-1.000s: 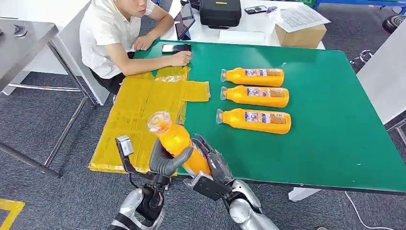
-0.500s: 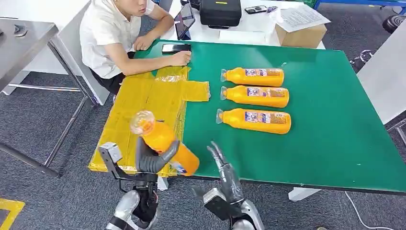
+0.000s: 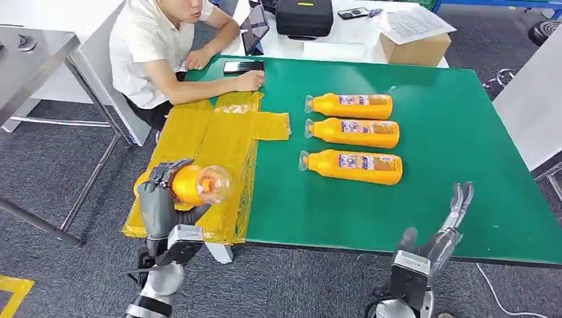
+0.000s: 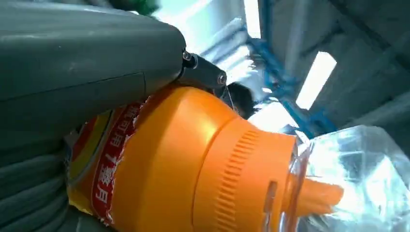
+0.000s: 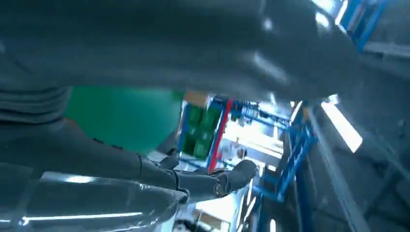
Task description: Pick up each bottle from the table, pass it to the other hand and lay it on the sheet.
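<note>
Four orange juice bottles are showing in all: three are lying on their sides in a row on the green table [image 3: 464, 172], caps pointing toward the yellow sheet [image 3: 199, 142], and the fourth is up in the robot's grip. Of the three, the far bottle [image 3: 349, 105] is lying farthest from the robot, the middle bottle [image 3: 352, 132] just beside it, and the near bottle [image 3: 351, 166] closest to the robot's edge of the table. There is one yellow sheet, spreading over the table's left end and reaching past it. The left hand [image 3: 159, 192] is hovering over the sheet's near left corner, its fingers wrapping around the held bottle [image 3: 192, 185], which is tilted with its clear-capped end raised and pointing toward the table's middle; in the left wrist view the thumb is pressing along the held bottle's [image 4: 193, 164] labelled body. The right hand [image 3: 445, 228] is standing over the table's near edge, well to the right of the sheet, empty, fingers stretched straight and slightly apart, pointing away from the robot. One person [image 3: 159, 50] is sitting at the sheet's far end, an arm resting on the table.
</note>
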You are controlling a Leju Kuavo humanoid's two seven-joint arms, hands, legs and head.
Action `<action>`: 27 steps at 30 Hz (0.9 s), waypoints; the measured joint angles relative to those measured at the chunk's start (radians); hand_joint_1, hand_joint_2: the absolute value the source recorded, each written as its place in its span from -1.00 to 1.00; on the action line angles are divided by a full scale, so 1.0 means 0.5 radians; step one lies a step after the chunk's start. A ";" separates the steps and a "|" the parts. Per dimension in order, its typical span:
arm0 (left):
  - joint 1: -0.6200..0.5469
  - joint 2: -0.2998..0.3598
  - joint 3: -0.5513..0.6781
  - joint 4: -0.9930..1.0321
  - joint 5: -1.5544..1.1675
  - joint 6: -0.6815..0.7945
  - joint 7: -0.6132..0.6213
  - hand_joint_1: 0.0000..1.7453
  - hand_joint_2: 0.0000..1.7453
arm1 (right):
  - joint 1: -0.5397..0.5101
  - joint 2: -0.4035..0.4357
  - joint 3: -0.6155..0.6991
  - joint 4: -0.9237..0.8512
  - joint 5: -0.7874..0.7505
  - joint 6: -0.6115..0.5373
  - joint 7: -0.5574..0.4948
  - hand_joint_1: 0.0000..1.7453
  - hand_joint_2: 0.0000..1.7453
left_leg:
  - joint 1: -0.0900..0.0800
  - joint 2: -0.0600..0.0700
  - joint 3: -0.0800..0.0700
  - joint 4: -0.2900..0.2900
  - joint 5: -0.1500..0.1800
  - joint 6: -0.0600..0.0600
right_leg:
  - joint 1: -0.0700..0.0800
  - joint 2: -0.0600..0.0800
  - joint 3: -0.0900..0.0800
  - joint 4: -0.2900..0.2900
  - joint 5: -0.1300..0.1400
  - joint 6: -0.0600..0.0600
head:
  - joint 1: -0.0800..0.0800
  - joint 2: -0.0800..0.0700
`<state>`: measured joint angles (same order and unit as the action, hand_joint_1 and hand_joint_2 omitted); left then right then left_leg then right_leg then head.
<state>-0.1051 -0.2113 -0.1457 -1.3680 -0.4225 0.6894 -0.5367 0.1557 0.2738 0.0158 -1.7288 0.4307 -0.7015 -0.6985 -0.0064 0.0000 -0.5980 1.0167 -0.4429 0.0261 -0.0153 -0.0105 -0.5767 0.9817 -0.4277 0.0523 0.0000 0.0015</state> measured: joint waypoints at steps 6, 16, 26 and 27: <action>-0.151 0.080 -0.071 0.254 -0.456 -0.056 0.382 1.00 1.00 | -0.044 0.096 -0.144 -0.041 -0.003 0.000 0.000 -1.00 -1.00 | 0.001 -0.004 0.000 0.000 0.005 -0.002 | 0.001 -0.002 0.001 0.001 0.004 -0.005 | 0.000 0.000; -0.545 0.173 -0.266 0.967 -0.794 -0.595 0.578 0.16 1.00 | -0.090 0.077 -0.069 0.073 -0.203 0.002 0.000 -1.00 1.00 | 0.002 -0.005 -0.001 0.000 0.007 -0.003 | 0.002 -0.002 0.001 0.002 0.004 -0.004 | 0.001 0.000; -0.764 0.172 -0.275 1.312 -0.569 -0.897 0.493 -1.00 1.00 | -0.119 -0.001 0.160 0.241 -0.288 0.002 0.000 -1.00 1.00 | 0.002 -0.005 0.001 0.000 0.007 -0.003 | 0.002 -0.002 0.004 0.002 0.004 -0.004 | 0.000 0.000; -0.770 0.170 -0.275 1.326 -0.562 -0.902 0.493 -1.00 1.00 | -0.120 -0.006 0.171 0.250 -0.288 0.002 0.000 -1.00 1.00 | 0.002 -0.005 0.001 0.000 0.007 -0.003 | 0.002 -0.002 0.004 0.002 0.004 -0.004 | 0.000 0.000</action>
<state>-0.4900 -0.1263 -0.2831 -0.7050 -0.7034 0.2385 -0.2903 0.0956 0.2709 0.1011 -1.6038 0.2869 -0.7004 -0.6985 -0.0054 -0.0027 -0.5976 1.0167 -0.4393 0.0245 -0.0143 -0.0116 -0.5749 0.9826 -0.4257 0.0501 0.0000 0.0015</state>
